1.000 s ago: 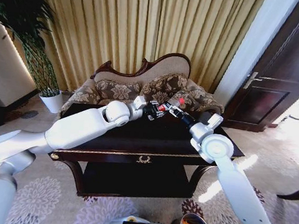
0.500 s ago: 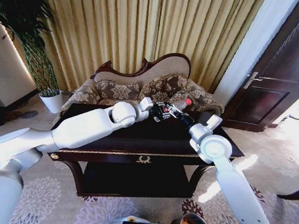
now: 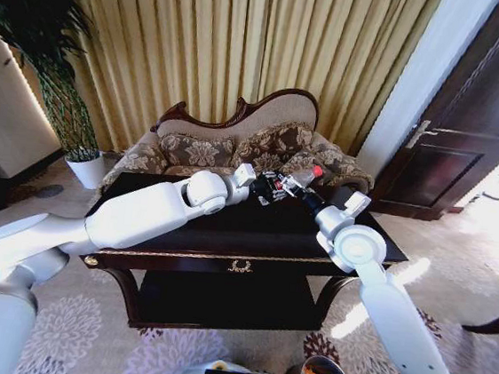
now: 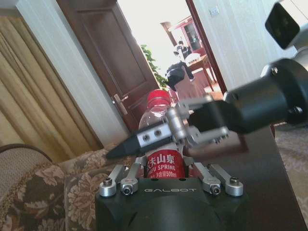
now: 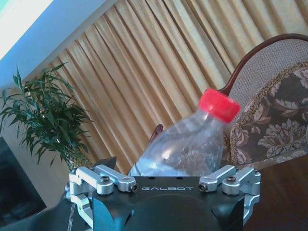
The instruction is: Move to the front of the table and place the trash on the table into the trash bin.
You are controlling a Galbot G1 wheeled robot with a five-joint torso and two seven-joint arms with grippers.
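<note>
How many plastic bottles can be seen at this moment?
1. The bottle is held up above the table, between the left gripper and the right gripper. Others may be hidden behind the arms.

A: Head view, daylight from the right. Doorway strip at the right edge blown out white; bright patch on the carpet point(image 3: 369, 320) below the worktop point(image 3: 227, 229).

B: Glossy worktop, pale sheen along its right end. Underside and lower shelf in deep shadow. Straight lines bow near the frame edges, wide-lens distortion.

A: Left wrist view: open doorway point(image 4: 159, 43) behind the bottle point(image 4: 159, 118) overexposed, room beyond washed out. Label lettering sharp; sofa at the lower corner soft.

B: Right wrist view: curtains point(image 5: 159, 72) evenly lit, warm. Clear bottle body picks up highlights. Upper corner pale glare. Pincer housing dark, near-silhouette; plant point(image 5: 45, 120) slightly soft.
</note>
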